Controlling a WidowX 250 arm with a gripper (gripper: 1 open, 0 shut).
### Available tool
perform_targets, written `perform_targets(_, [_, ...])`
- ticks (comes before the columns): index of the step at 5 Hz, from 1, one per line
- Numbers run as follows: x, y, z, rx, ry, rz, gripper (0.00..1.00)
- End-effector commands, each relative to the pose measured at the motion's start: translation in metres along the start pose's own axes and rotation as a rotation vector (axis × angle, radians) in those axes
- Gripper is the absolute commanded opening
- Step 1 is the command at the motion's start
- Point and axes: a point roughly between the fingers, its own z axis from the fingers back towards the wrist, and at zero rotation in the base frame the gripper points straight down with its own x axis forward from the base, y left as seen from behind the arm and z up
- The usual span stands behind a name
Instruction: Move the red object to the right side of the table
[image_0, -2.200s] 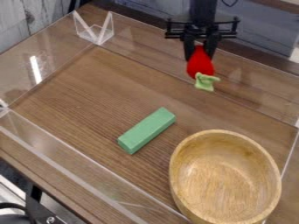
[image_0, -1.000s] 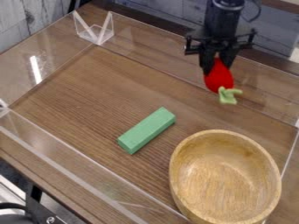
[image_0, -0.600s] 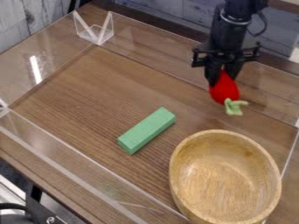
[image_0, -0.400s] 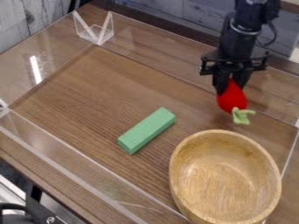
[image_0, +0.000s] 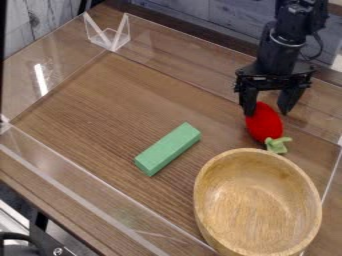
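The red object (image_0: 263, 122), a small matte strawberry with a pale green cap, lies on the dark wood table (image_0: 120, 105) near its right side, just beyond the bowl's far rim. My gripper (image_0: 271, 103) points down right over it. It is open, its two black fingers (image_0: 249, 97) spread to either side of the strawberry's top. The strawberry rests on the tabletop and the fingers do not clamp it.
A round light wooden bowl (image_0: 203, 190) fills the front right corner. A green rectangular block (image_0: 167, 148) lies at the table's middle. Low clear acrylic walls (image_0: 47, 65) border the table, with a clear angled stand (image_0: 107, 33) at the back left.
My gripper carried the strawberry rightward and down toward the table's right side. Its fingers have now spread apart and the strawberry sits on the table.
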Motion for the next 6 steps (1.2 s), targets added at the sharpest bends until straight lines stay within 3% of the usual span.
perform_targets(1, [0.007, -0.002, 0.03, -0.066, -0.006, 0.005, 1.0])
perform_targets(5, [0.015, 0.019, 0.096, -0.186, 0.068, 0.036, 1.0])
perform_targets(6, [0.013, 0.022, 0.097, -0.18, 0.073, 0.022, 1.0])
